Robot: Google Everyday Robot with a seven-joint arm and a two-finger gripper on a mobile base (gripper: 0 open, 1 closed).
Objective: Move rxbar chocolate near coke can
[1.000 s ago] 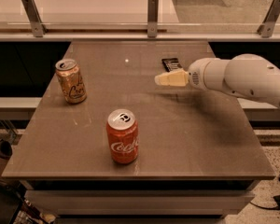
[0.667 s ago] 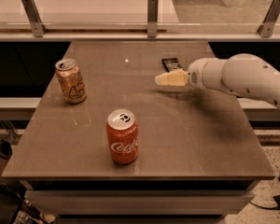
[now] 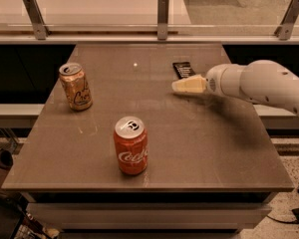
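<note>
The rxbar chocolate (image 3: 183, 69) is a small flat black bar lying on the grey table (image 3: 154, 133) at the back right. The coke can (image 3: 131, 145) is red-orange with white script and stands upright near the front middle. My gripper (image 3: 182, 86) comes in from the right on a white arm (image 3: 261, 83). Its pale fingers point left and hang just in front of the bar, partly covering the bar's near end. The can stands well apart from it, to the front left.
A tan-gold can (image 3: 75, 86) with dark script stands upright at the left of the table. A glass rail with metal posts (image 3: 163, 16) runs along the far edge. The table edges drop off at front, left and right.
</note>
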